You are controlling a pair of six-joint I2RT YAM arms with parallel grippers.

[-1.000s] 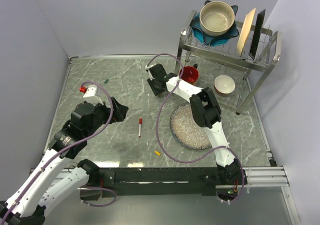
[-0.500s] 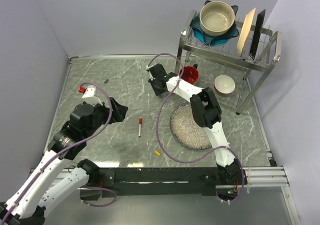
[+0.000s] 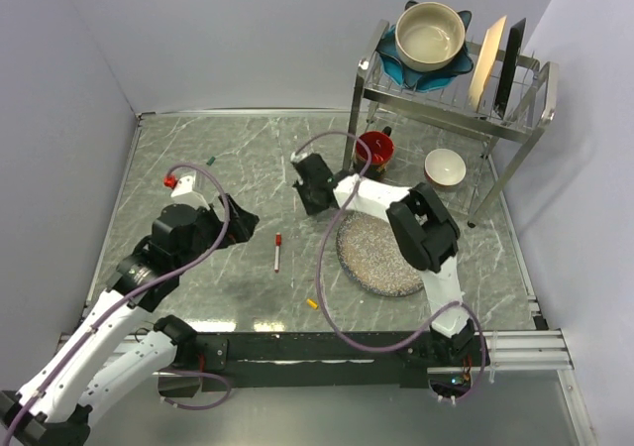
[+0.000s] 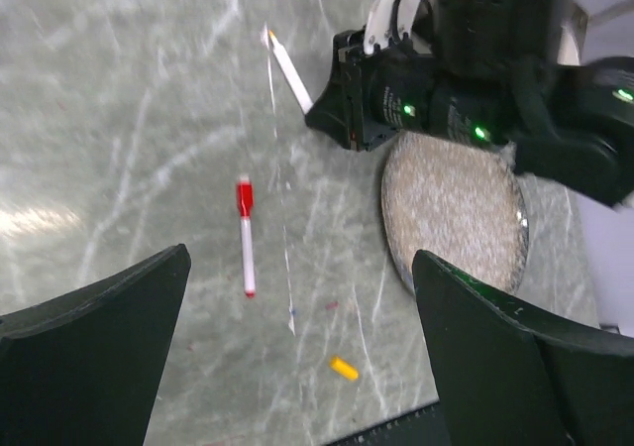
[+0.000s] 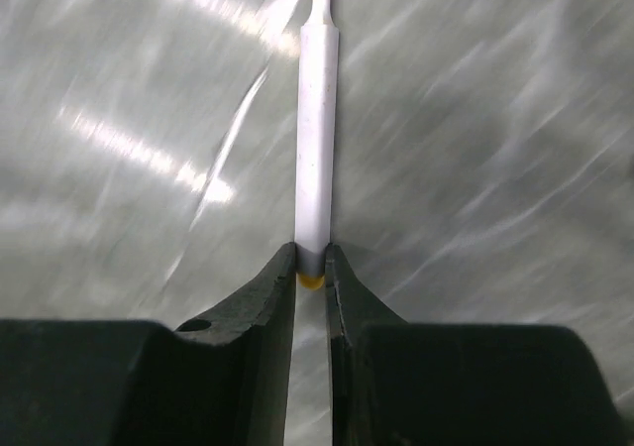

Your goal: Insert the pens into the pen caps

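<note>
- The right gripper (image 5: 311,265) is reached out over the middle of the table (image 3: 248,139), its fingers pinched narrow on the end of the yellow pen (image 5: 317,139).
- The left gripper (image 4: 302,258) is held above the table's left side, fingers spread wide and holding nothing.
- The red pen (image 3: 277,253) lies on bare table between the arms, apart from the plate (image 3: 381,258).
- The yellow cap (image 3: 312,304) lies near the front edge.
- The green cap (image 3: 210,160) is shown only from the top.

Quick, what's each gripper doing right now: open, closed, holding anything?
Left gripper: open, holding nothing.
Right gripper: closed on the end of a white pen with a yellow tip.
</note>
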